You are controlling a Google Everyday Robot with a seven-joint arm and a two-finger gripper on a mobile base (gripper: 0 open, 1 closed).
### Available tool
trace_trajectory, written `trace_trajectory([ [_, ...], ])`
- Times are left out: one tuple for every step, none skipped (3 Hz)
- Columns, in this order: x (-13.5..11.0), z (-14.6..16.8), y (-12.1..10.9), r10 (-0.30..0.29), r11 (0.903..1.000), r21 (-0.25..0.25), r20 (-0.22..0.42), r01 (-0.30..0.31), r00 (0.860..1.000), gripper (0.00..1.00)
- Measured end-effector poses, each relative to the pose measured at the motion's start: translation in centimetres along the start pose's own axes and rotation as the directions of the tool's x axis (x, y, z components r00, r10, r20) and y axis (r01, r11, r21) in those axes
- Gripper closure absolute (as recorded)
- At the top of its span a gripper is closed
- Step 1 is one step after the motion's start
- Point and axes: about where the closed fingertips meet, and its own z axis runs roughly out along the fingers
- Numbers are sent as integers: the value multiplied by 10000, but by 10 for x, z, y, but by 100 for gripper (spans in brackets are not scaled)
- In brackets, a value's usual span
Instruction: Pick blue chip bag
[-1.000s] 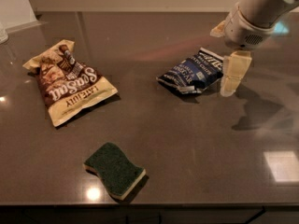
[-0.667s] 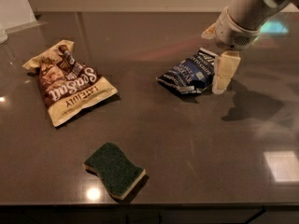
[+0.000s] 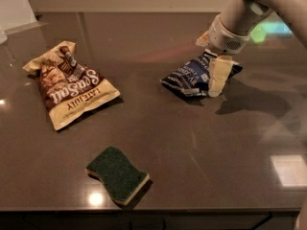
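The blue chip bag (image 3: pixel 191 74) lies flat on the dark countertop (image 3: pixel 201 143), right of centre; it is dark navy with white lettering. My gripper (image 3: pixel 211 59) comes down from the upper right and hangs over the bag's right end. Its fingers stand apart: the near cream finger (image 3: pixel 217 75) is in front of the bag and covers part of it. The far finger (image 3: pixel 203 39) is behind the bag. The jaws are open and astride the bag's right part, not closed on it.
A larger tan-and-brown snack bag (image 3: pixel 69 83) lies at the left. A green sponge (image 3: pixel 116 174) lies near the counter's front edge. A white object (image 3: pixel 2 35) shows at the far left edge.
My gripper has moved left and lower, from beside the blue bag's right end to astride it. The bags and the sponge have not moved.
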Motion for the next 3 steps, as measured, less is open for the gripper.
trace_trajectory([
  [2,9,-1,-158,9997,-173,-117,156,9998,15],
  [4,13,1,-281,9992,-277,-244,274,9993,38],
  [5,9,3,-543,9983,-220,-473,533,9974,61],
])
